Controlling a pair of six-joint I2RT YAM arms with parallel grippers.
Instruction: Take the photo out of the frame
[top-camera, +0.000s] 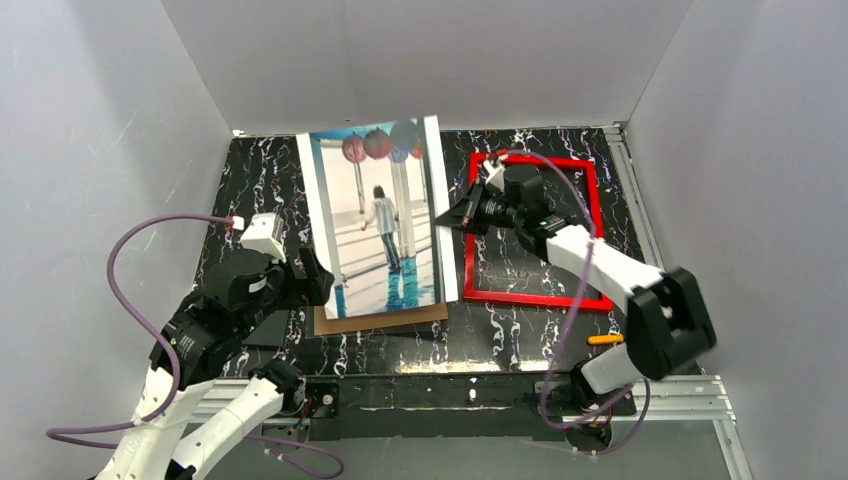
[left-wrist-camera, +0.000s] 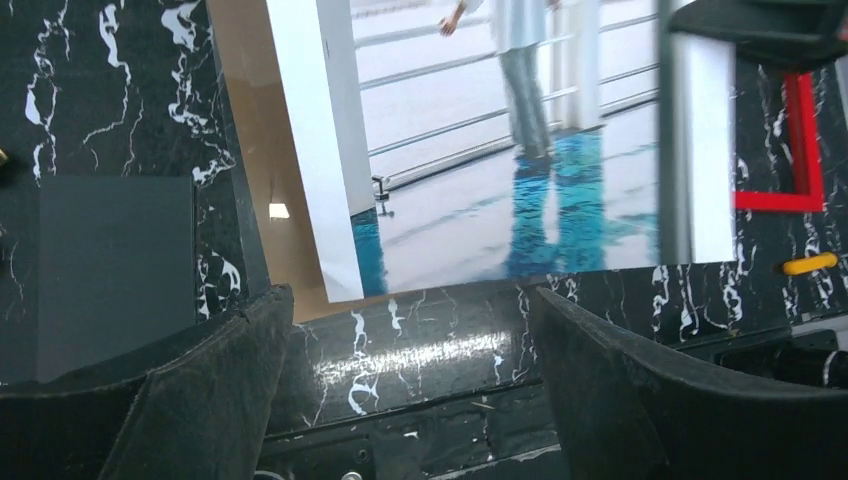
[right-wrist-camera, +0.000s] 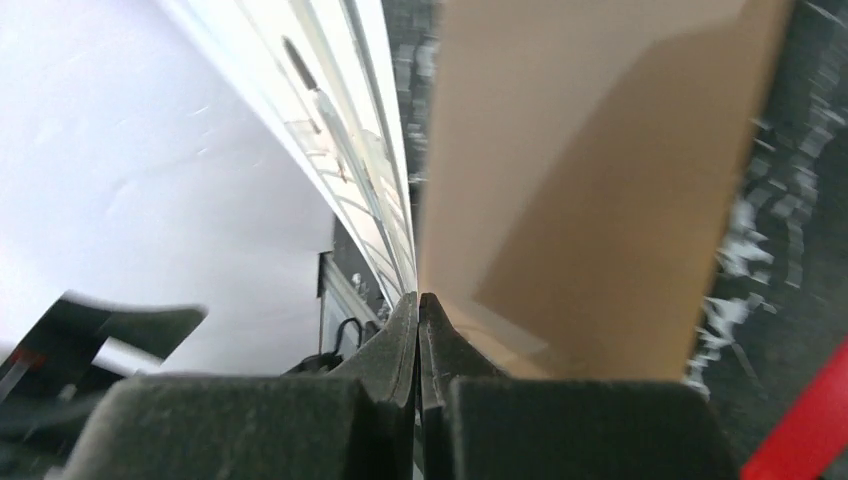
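The photo (top-camera: 380, 220) is a large print of a person in a pale hall with red balloons. It is lifted and tilted over the table's middle. My right gripper (top-camera: 450, 213) is shut on its right edge. In the right wrist view the jaws (right-wrist-camera: 418, 300) pinch the thin edge, with print (right-wrist-camera: 350, 190) on one side and brown on the other. The red frame (top-camera: 530, 297) lies flat and empty at the right, under my right arm. My left gripper (top-camera: 318, 275) is open and empty by the photo's near left corner (left-wrist-camera: 500, 180), not touching it.
A brown board (top-camera: 380, 319) lies on the black marbled table under the photo's near edge, also in the left wrist view (left-wrist-camera: 255, 150). A small orange object (top-camera: 605, 339) lies near the front right. A dark grey sheet (left-wrist-camera: 115, 270) lies at the left. White walls enclose the table.
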